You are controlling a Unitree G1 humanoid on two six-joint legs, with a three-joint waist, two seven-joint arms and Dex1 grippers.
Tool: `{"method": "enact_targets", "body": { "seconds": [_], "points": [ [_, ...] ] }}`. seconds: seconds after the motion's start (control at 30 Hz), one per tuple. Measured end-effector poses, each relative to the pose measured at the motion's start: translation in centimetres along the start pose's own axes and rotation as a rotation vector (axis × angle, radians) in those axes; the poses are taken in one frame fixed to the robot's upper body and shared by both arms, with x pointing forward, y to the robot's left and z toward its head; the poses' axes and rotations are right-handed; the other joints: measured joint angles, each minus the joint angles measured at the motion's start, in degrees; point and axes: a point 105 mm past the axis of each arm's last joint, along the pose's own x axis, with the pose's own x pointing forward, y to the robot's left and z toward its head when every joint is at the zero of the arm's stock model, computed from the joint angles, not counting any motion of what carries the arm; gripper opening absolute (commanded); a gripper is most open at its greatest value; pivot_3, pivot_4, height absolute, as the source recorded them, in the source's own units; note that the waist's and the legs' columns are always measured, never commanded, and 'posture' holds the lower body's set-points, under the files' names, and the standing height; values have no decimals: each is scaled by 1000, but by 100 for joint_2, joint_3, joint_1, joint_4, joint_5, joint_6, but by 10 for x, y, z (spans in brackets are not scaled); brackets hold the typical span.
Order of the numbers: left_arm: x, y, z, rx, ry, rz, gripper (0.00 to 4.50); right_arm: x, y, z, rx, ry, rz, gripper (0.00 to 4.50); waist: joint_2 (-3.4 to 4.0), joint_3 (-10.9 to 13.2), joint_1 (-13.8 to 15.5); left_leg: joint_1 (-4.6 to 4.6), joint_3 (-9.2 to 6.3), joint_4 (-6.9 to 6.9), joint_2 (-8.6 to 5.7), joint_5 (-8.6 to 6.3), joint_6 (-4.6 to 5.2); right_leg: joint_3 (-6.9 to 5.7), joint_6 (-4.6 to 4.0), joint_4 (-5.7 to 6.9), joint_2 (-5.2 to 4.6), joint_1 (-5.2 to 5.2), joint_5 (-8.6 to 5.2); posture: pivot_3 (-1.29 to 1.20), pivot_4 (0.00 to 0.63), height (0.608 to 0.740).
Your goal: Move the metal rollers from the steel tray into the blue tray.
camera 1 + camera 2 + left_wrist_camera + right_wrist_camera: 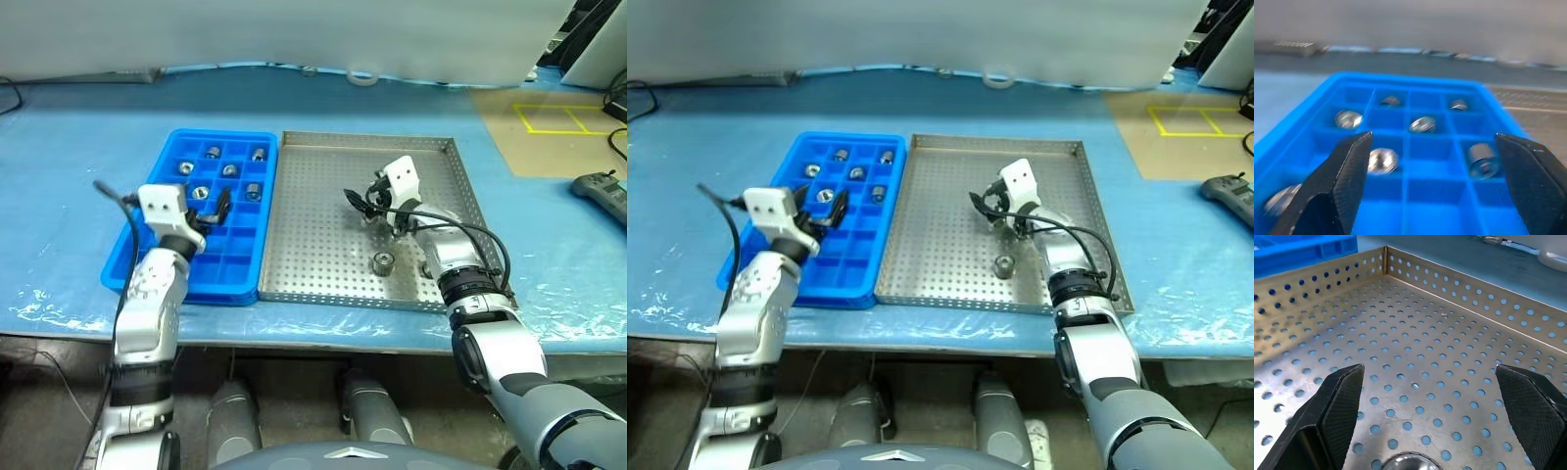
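The left claw [217,208] is held wide open and empty above the blue tray [152,206], near that tray's middle. Seven metal rollers [1383,160] are seen in separate compartments of the blue tray. The right claw [364,203] is likewise spread open, holding nothing, over the steel tray [323,186], which adjoins the blue tray's right side. Two rollers are left on the perforated floor, just below the right claw.

Glossy bright blue plastic grid tray [220,284]; beside it, matt perforated square steel tray [323,245]; shiny grey metal rollers [384,261].
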Motion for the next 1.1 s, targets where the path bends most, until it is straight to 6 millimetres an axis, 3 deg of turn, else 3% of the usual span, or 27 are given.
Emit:
{"method": "enact_targets", "body": {
  "seconds": [0.1, 0.27, 0.47, 0.7, 0.9, 1.1],
  "points": [
    [22, -26, 9, -71, -31, -200, 4254, -3, 11, 18, 100, -81, 101, 4500, 1, -1, 63, 4, 2, 0, -3, 1, 2, 10, 0, 4, -1, -1, 0, -409, 150, 740],
    [66, -57, -6, -90, 55, -443, 4254, -13, 4, 50, 244, -212, 111, 4500, 2, -1, 119, 9, 2, -1, -7, 25, 17, 17, -1, 19, -5, 1, 1, -477, 150, 740],
    [107, -104, -34, -44, 181, -555, 4254, -31, -12, 46, 258, -222, 8, 4500, 2, -2, 66, 14, 1, -4, -28, 29, 32, 59, 0, 7, -16, 15, 2, -614, 150, 740],
    [111, -141, -52, 1, 262, -629, 4254, -59, -30, 36, 230, -202, -128, 4500, 1, -2, -198, 10, 3, -9, -42, 17, 50, 82, 3, -21, -16, 15, 4, -746, 150, 740],
    [111, -138, -74, 95, 347, -523, 4254, -82, -43, 35, 214, -209, -218, 4500, 1, -2, -569, 1, 0, 3, -56, 10, 63, 82, 22, -47, -23, 26, 15, -779, 150, 740],
    [116, -144, -70, 105, 337, -490, 4254, -86, -46, 31, 208, -191, -256, 4500, 2, -2, -939, -33, -3, 61, -78, -23, 114, 46, 23, -54, -54, 27, 15, -817, 150, 740]
  ]
}}
